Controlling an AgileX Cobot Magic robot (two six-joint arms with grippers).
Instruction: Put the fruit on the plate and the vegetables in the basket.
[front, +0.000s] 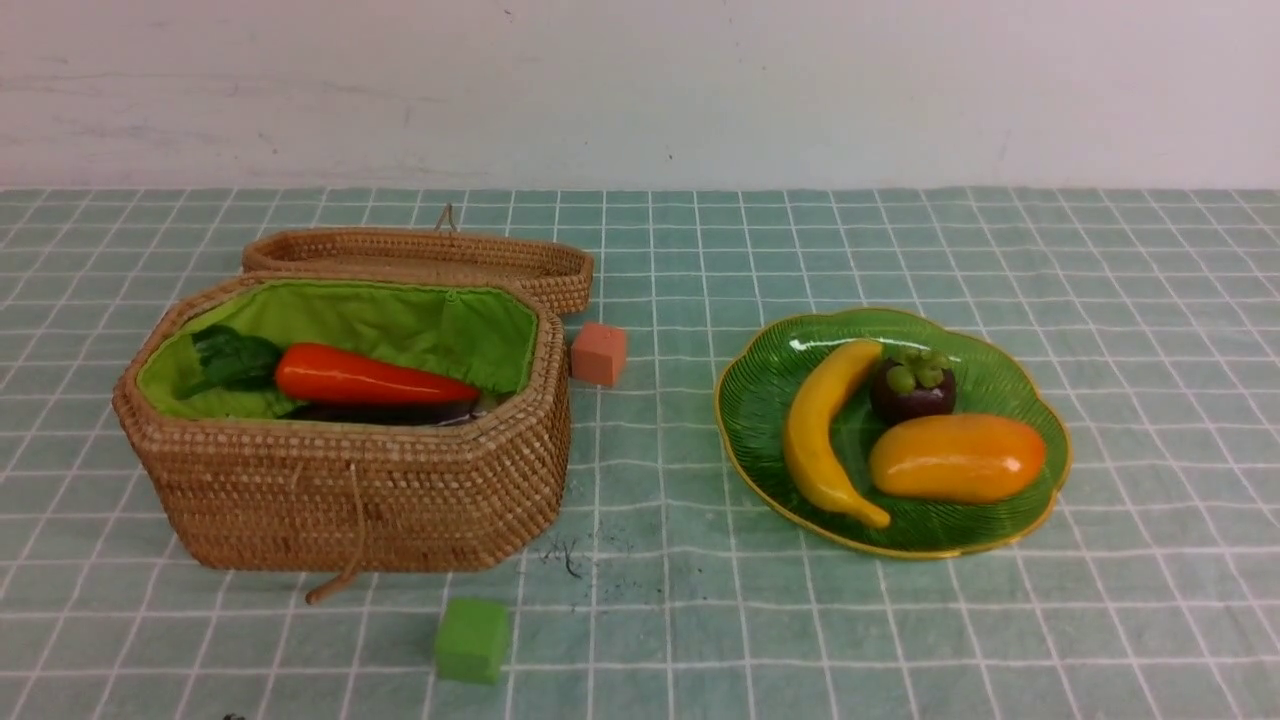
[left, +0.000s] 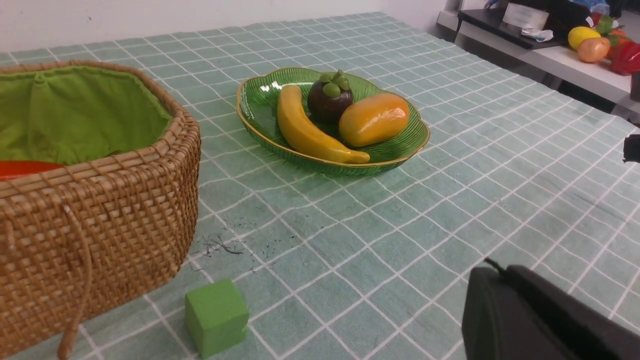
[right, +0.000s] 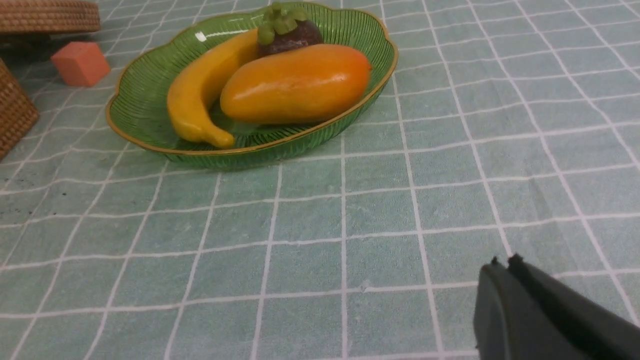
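Between basket (front: 360, 500) rim and plate (front: 740, 420) edge lies a small pink-orange cube; both hands (left: 492, 280) (right: 502, 270) seemingly pressed together, holding nothing.

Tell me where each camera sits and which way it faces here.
Front: between the arms, facing the basket and plate; no robot body shows.
Left wrist: low beside the basket, facing the plate; shut left end effector shows.
Right wrist: low over the cloth, facing the plate; shut right end effector shows.
All three share the banana.

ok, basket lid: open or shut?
Open. The lid lies flipped back behind the basket, exposing the green lining and the orange-red vegetable inside.
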